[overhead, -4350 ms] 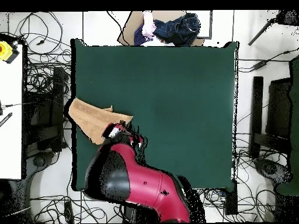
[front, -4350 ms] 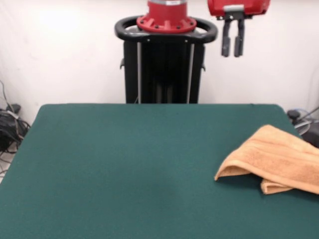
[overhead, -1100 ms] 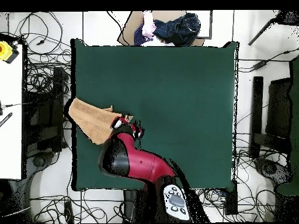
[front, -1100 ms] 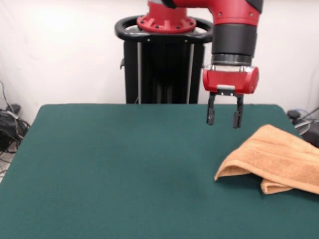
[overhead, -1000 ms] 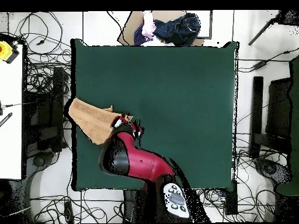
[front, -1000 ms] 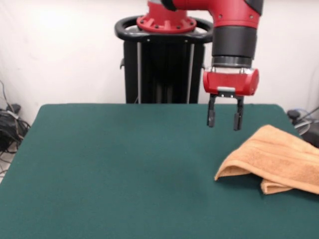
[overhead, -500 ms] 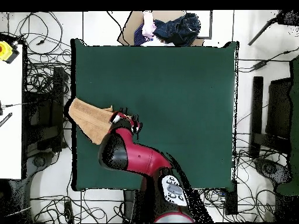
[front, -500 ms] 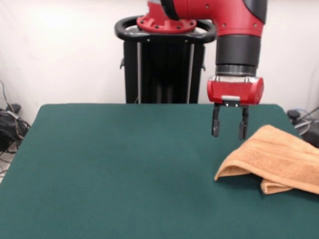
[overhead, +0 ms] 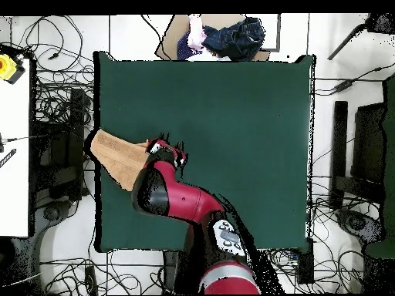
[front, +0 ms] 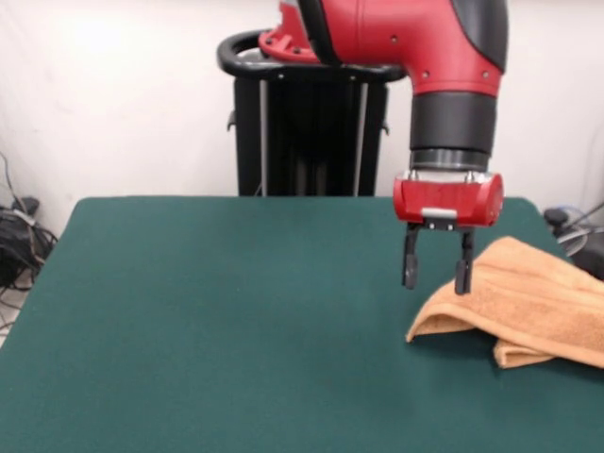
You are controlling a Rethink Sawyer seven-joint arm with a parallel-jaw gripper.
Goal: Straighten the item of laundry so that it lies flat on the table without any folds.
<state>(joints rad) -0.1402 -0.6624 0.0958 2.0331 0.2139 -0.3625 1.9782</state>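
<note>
The light orange towel [front: 528, 302] lies folded over on itself at the right edge of the dark green table [front: 217, 321] in the front view, partly hanging past the edge. In the overhead view the towel [overhead: 117, 157] sits at the table's left edge [overhead: 231, 123]. My gripper [front: 436, 276] is open and empty. It hangs just above the towel's near left folded corner, one finger over the cloth's edge. In the overhead view my gripper [overhead: 163, 148] is beside the towel's right end, and the arm hides part of the cloth.
The black pedestal [front: 307, 123] stands behind the table's far side. A box with dark clothes [overhead: 224, 37] sits beyond the table's top edge in the overhead view. Cables lie on the floor around the table.
My gripper has moved lower and to the right in the front view, closer to the towel's folded corner. The towel has not moved.
</note>
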